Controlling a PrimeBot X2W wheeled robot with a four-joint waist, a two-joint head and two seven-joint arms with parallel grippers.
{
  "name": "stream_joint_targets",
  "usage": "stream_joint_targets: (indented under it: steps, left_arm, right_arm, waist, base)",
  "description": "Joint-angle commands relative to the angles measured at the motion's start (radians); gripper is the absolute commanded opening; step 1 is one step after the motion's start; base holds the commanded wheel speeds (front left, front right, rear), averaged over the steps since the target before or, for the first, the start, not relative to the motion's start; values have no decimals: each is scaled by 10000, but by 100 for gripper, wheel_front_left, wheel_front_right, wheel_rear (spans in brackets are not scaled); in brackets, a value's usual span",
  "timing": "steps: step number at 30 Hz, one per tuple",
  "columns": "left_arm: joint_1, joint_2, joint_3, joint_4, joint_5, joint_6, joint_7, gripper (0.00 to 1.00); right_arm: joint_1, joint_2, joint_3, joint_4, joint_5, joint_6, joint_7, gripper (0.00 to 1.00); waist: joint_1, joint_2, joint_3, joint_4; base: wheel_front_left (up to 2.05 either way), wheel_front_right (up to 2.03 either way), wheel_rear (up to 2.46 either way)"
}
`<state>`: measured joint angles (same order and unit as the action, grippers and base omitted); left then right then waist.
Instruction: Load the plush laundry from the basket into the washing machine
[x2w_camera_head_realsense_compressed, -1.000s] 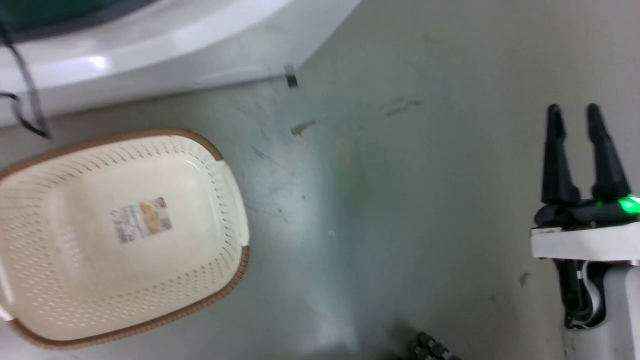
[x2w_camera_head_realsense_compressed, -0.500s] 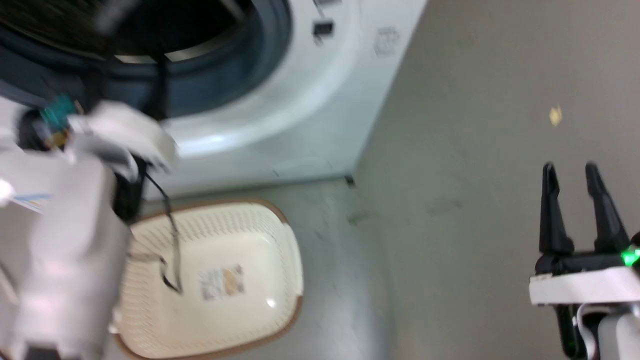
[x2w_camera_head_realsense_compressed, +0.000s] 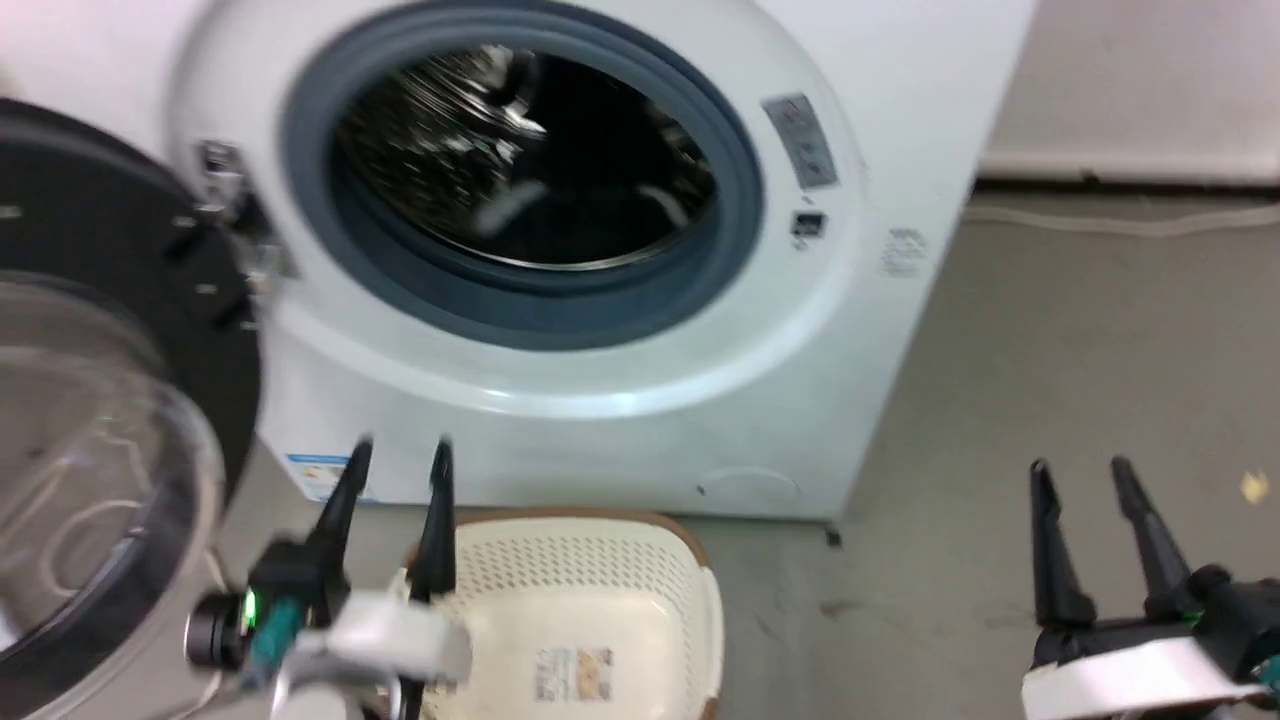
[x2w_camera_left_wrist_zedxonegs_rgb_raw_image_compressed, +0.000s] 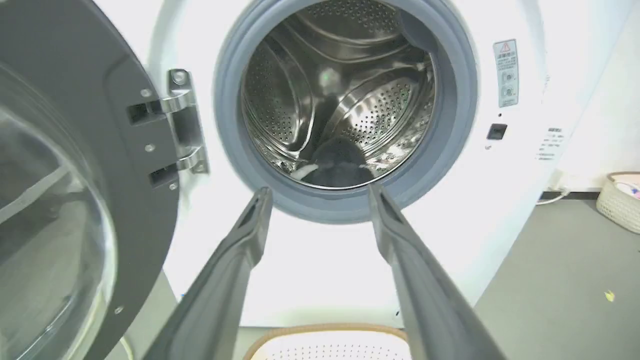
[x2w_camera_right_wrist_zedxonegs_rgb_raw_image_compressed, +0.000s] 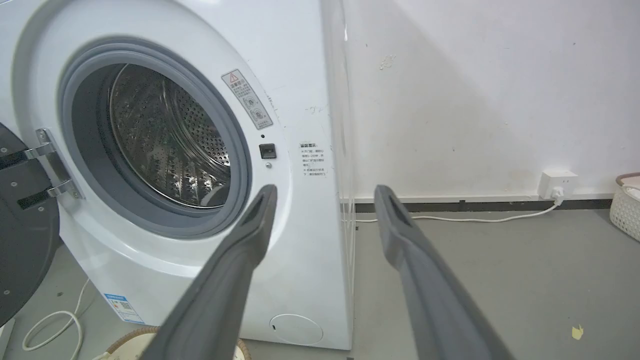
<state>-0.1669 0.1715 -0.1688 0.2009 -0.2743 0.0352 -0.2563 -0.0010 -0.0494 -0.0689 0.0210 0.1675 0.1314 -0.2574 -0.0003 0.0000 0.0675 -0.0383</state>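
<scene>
Plush laundry (x2w_camera_left_wrist_zedxonegs_rgb_raw_image_compressed: 342, 162) lies inside the washing machine (x2w_camera_head_realsense_compressed: 620, 440), a dark rounded heap with a white patch at six o'clock of the perforated steel drum (x2w_camera_left_wrist_zedxonegs_rgb_raw_image_compressed: 385, 105), just behind the grey gasket (x2w_camera_head_realsense_compressed: 560, 315); the left tool (x2w_camera_head_realsense_compressed: 400, 452) stands released, its two dark fingers spread wide, at seven o'clock of the head view, tips up before the washer's white front below the opening; in the left wrist view those fingers frame the drum mouth from beneath; the right tool (x2w_camera_head_realsense_compressed: 1080, 470) is likewise released, at four o'clock of the head view, over the grey floor (x2w_camera_head_realsense_compressed: 1060, 340) to the machine's right; the basket (x2w_camera_head_realsense_compressed: 600, 590) sits on the floor directly before the washer at six o'clock, just beside the left tool's fingers, its cream bottom and paper label (x2w_camera_head_realsense_compressed: 575, 672) showing; the door (x2w_camera_head_realsense_compressed: 110, 430), black-rimmed with a clear bubble, hangs open at nine o'clock on its metal hinge (x2w_camera_left_wrist_zedxonegs_rgb_raw_image_compressed: 182, 120); at three o'clock of the right wrist view a white cable (x2w_camera_right_wrist_zedxonegs_rgb_raw_image_compressed: 480, 219) runs along the wall to a socket (x2w_camera_right_wrist_zedxonegs_rgb_raw_image_compressed: 557, 177).
</scene>
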Motion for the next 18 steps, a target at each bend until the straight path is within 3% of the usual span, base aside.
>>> stream_joint_targets:
  steps: [1,11,18]
  left_arm:
    - [470,-129,154,-272,148,133,-54,100]
    - [2354,-637,148,-1206,1238,352,-54,100]
    - [2412,-774,308,-1072,1369,45,-54,100]
  right_arm:
    - [233,-8,79,20,-82,-7,-44,100]
    - [731,-8,257,109,-191,-7,-44,100]
    - [746,-8,239,154,-70,-7,-44,100]
  waist:
    - [3,0,-559,537]
    - [3,0,-824,858]
    - [3,0,-834,838]
  base:
    - [0,0,0]
    - [0,0,0]
    - [0,0,0]
